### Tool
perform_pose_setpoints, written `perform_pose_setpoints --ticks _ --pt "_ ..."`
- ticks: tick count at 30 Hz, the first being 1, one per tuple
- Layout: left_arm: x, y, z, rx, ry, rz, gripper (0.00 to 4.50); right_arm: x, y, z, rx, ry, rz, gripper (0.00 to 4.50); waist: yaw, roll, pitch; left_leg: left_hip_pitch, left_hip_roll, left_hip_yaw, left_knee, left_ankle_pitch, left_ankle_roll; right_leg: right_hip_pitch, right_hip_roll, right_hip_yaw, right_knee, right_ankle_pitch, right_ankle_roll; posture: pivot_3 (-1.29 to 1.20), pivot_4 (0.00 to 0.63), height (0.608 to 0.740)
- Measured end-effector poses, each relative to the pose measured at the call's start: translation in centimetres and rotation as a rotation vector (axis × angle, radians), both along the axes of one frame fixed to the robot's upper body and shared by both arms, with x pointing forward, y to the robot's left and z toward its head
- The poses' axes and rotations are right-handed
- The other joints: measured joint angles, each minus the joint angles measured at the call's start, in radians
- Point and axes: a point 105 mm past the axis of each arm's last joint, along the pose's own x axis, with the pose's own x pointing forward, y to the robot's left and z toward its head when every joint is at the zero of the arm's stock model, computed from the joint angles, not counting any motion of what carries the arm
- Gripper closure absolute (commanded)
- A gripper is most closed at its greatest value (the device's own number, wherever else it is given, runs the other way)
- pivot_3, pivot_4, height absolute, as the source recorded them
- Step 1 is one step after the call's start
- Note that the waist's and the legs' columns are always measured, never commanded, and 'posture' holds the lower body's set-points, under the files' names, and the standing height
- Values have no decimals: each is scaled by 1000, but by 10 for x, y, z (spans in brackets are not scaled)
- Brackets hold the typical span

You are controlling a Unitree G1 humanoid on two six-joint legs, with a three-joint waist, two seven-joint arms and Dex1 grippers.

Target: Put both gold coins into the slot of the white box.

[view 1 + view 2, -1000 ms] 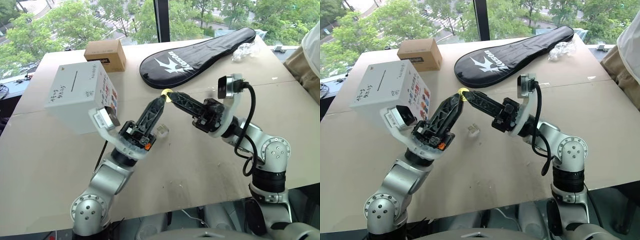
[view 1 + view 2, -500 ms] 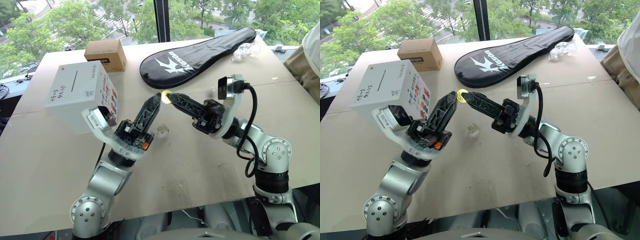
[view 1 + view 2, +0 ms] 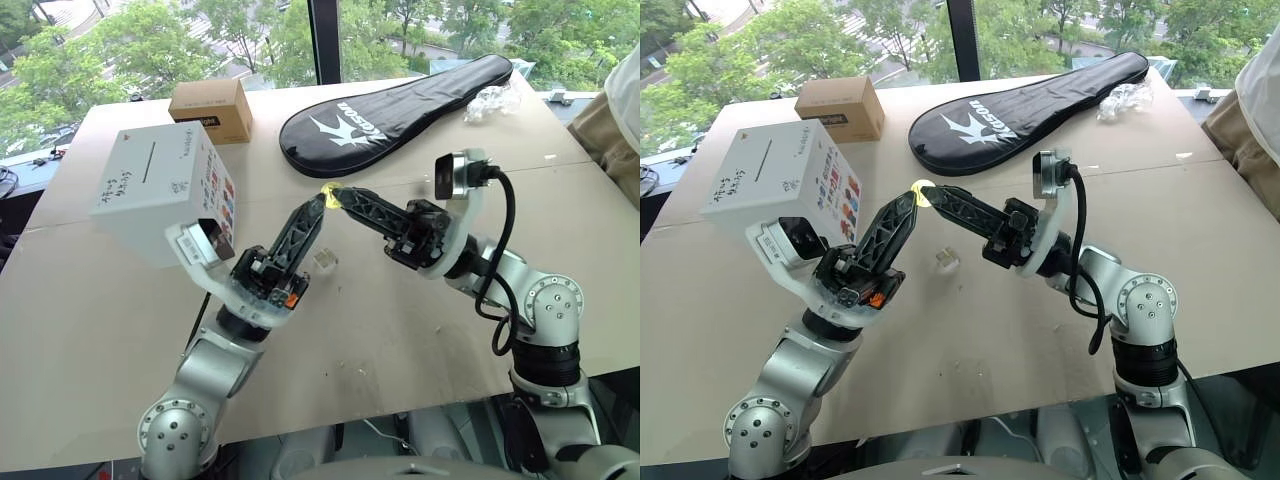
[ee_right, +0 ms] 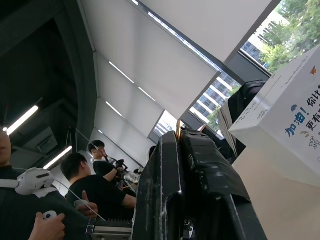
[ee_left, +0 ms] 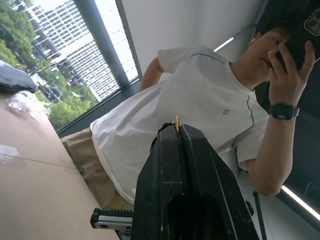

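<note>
One gold coin (image 3: 328,189) hangs in the air above the table's middle, and both grippers meet on it. My left gripper (image 3: 320,200) reaches up from the left and is shut on the gold coin; its gold edge (image 5: 177,123) pokes out between the fingertips. My right gripper (image 3: 336,194) comes in from the right and is also shut on it, with a gold sliver (image 4: 178,131) at its tips. A small clear plastic piece (image 3: 324,262) lies on the table below; I cannot tell whether it holds a coin. The white box (image 3: 150,190) stands at the left, its slot (image 3: 153,158) on top.
A brown cardboard box (image 3: 210,110) sits behind the white box. A black racket cover (image 3: 400,100) lies across the back, with a wad of clear film (image 3: 492,100) beside it. A person (image 3: 615,120) stands at the table's right edge, holding a phone (image 5: 307,30).
My left gripper has shut on the coin that the right gripper holds. Neither hand has moved away from the meeting point.
</note>
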Motion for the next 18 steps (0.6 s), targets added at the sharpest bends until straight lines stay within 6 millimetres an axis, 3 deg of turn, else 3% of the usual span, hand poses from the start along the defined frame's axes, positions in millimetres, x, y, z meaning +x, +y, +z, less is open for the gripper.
perform_pose_setpoints --ticks 18 --pt "-1 -2 -2 20 2 -16 4488 -2 -1 -1 -32 -16 10 4500 0 0 0 0 0 0 0 0 0 0 0 0 0 0 0 0 150 740"
